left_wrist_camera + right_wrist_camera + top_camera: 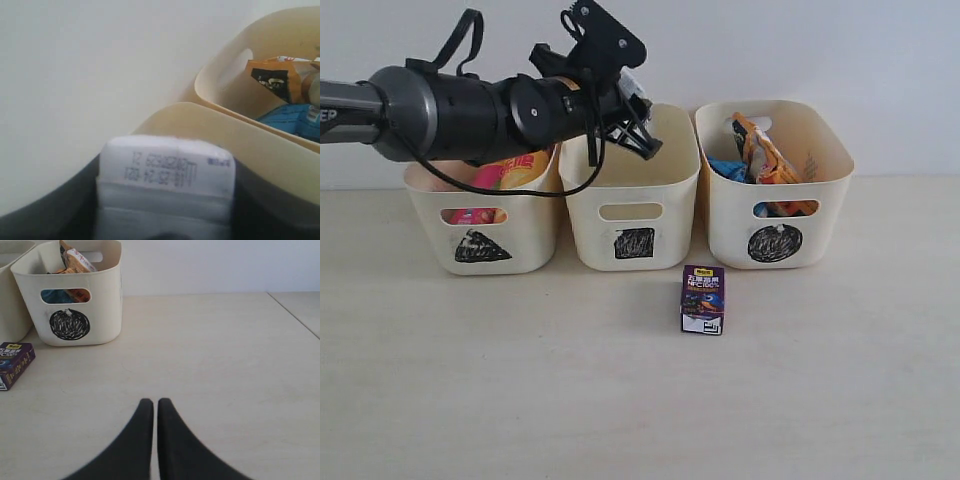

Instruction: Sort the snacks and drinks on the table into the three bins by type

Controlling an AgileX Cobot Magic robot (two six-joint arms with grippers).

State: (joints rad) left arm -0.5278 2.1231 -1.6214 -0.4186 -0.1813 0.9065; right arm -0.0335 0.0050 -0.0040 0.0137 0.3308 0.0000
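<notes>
Plain white wall behind the bins. Left gripper (638,135) grips a white carton (165,185) by its sides, square bin (632,205) directly below. Rigid but crushable; right gripper (152,407) closed, empty.

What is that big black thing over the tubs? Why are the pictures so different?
That is a robot arm. There are two, each ending in a pincer called a gripper. One picture watches the whole scene; the other two come from cameras on the wrists. The left gripper, over the cream plastic tub marked with a black square, holds a small white carton. The right gripper is shut and empty above the pale table. A purple-and-white drink carton lies in front of the tubs. The triangle tub holds a pink chip tube and a yellow chip tube; the circle tub holds an orange crinkly bag and a blue crinkly bag.
</notes>
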